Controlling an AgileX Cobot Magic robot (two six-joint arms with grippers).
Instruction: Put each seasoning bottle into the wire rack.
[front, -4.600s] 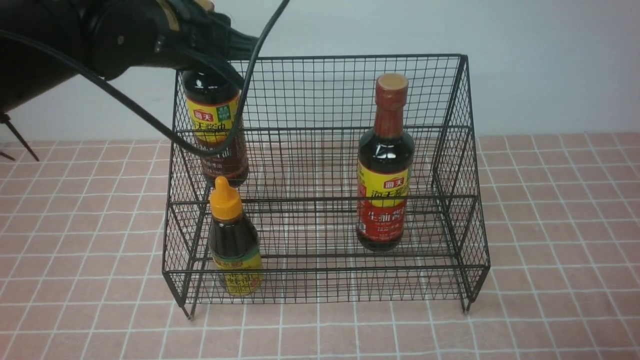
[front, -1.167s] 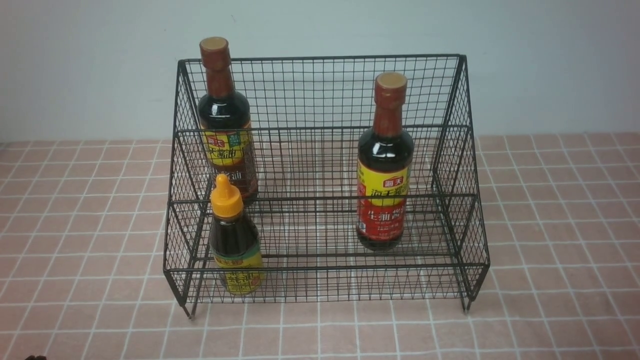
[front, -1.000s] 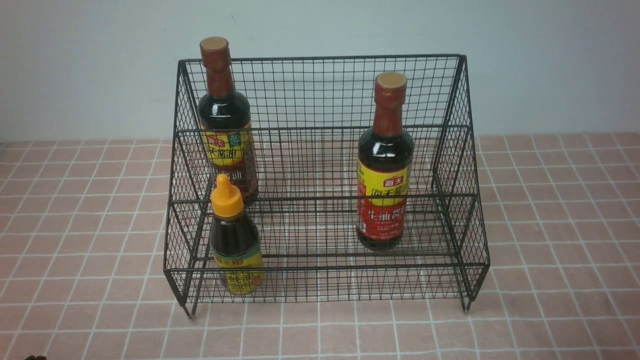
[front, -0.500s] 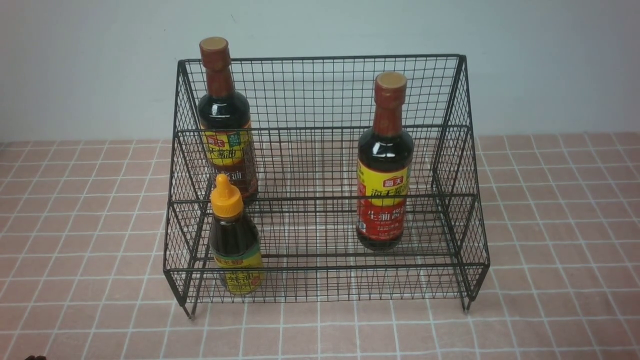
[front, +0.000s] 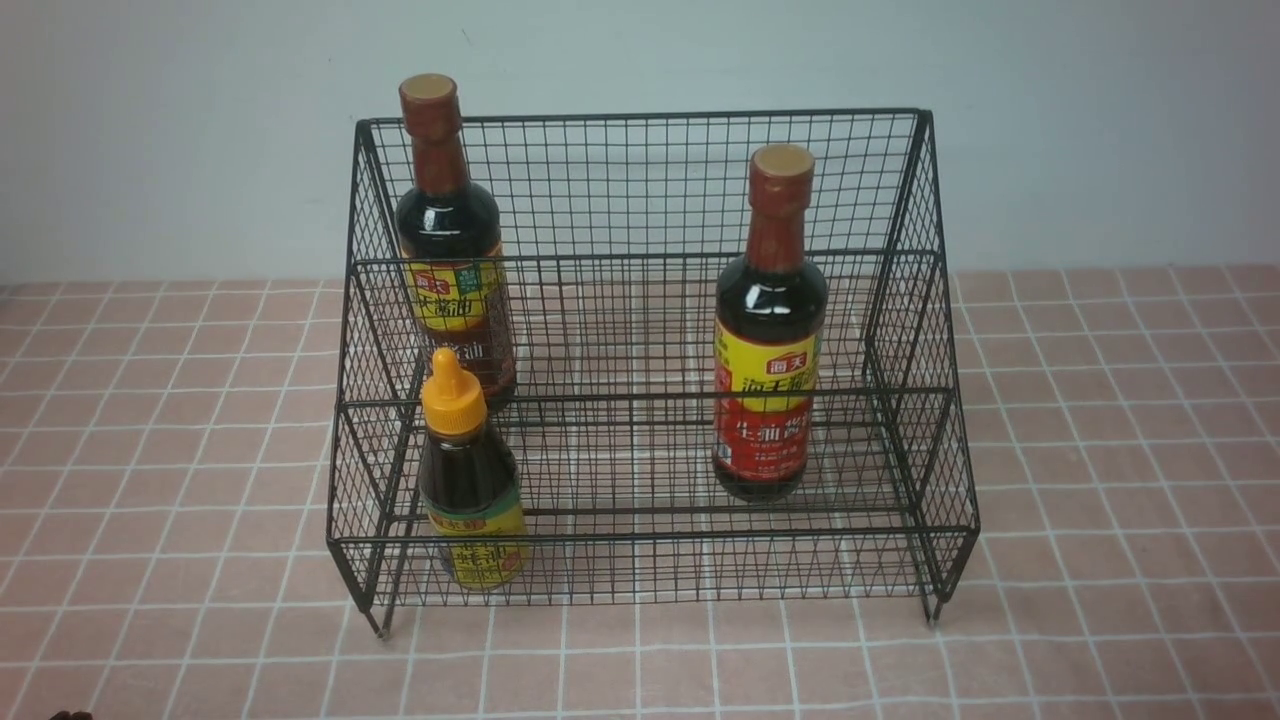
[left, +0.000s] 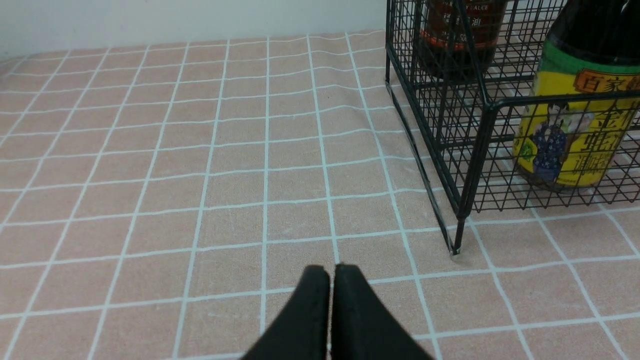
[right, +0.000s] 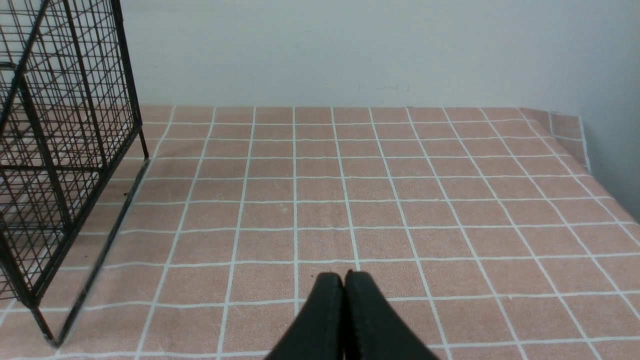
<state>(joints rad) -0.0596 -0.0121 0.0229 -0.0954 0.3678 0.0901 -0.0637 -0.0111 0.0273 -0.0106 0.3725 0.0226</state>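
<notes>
Front view: rack (front: 640, 180) sits mid-frame on the pink tiled cloth (front: 1100, 450), upright on its feet. All three bottles stand inside it, upright. Tall bottle A (front: 450, 250), yellow-brown label, is on the upper tier at roughly 10 o'clock from rack centre, close to the rack's left wall. Tall bottle B (front: 770, 330), yellow-red label, is at about 3 o'clock, on a lower tier, well apart from the other two. Short bottle (front: 468, 480) with the orange cap is at 7 o'clock, front tier, directly in front of A. No arms in this view.

Left wrist view: left gripper (left: 331, 272) has its fingers pressed together, nothing between them. It hovers over bare cloth, apart from the rack's front-left foot. Short bottle is behind the mesh at the rack corner; base of a tall bottle is behind it, label cut off by the frame.

Right wrist view: right gripper (right: 344, 280) fingers are also closed tight, empty, over open cloth. Rack side wall shows at the frame edge, well apart from the gripper. No bottles visible here.
</notes>
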